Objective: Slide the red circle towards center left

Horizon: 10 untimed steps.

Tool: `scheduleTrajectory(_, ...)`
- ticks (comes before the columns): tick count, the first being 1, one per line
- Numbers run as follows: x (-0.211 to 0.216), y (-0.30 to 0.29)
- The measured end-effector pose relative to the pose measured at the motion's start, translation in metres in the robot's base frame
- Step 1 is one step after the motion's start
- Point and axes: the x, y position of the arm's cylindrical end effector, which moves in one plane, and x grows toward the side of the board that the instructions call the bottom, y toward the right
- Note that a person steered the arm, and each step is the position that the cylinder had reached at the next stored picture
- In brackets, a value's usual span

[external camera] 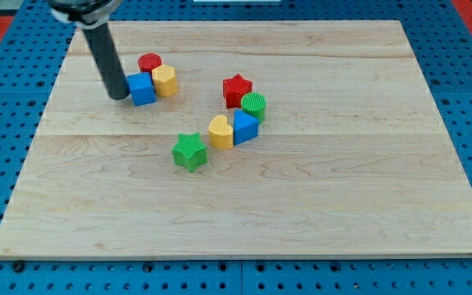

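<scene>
Wooden board (301, 213) on blue pegboard. Red circle (149, 63) in upper-left region, up and to the view's right of my tip (119, 96) — separated from it by blue cube (142, 88), which touches or nearly touches the tip. No claw fitted: plain rod, nothing grasped. Round from above, so no long axis or heading discernible. Yellow hexagon (165, 80) just right of circle. Central cluster — red star (237, 89), green cylinder (254, 105), blue block (245, 127), yellow heart (220, 130), green star (190, 151). Count: two red, two blue, two yellow, two green.
</scene>
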Motion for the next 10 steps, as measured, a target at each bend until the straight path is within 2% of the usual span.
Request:
scheduleTrajectory(1,-0.006,0.073)
scheduleTrajectory(2,-0.01,0.117)
scheduleTrajectory(3,-0.065,0.137)
scheduleTrajectory(4,-0.092,0.093)
scheduleTrajectory(5,-0.061,0.056)
scheduleTrajectory(6,-0.039,0.045)
scheduleTrajectory(10,-0.034,0.062)
